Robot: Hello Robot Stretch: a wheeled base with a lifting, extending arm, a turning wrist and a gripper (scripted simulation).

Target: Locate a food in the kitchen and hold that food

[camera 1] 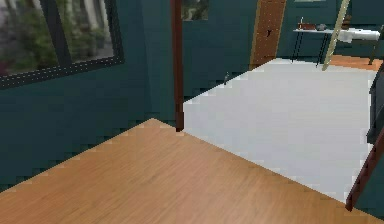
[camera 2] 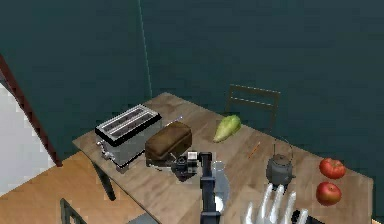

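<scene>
Hand (camera 2: 181, 165) at bread loaf (camera 2: 168, 142) on table (camera 2: 188, 108), cannot tell if it holds anything, pale floor (camera 1: 290, 110) open past door frame (camera 1: 178, 70)

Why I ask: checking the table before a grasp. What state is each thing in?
toaster, upright, slots facing up
bread loaf, lying flat beside toaster
green fruit, lying on its side
kettle, upright
red fruits, whole, apart
chair, upright
gripper, cannot tell whether it holds anything
</scene>
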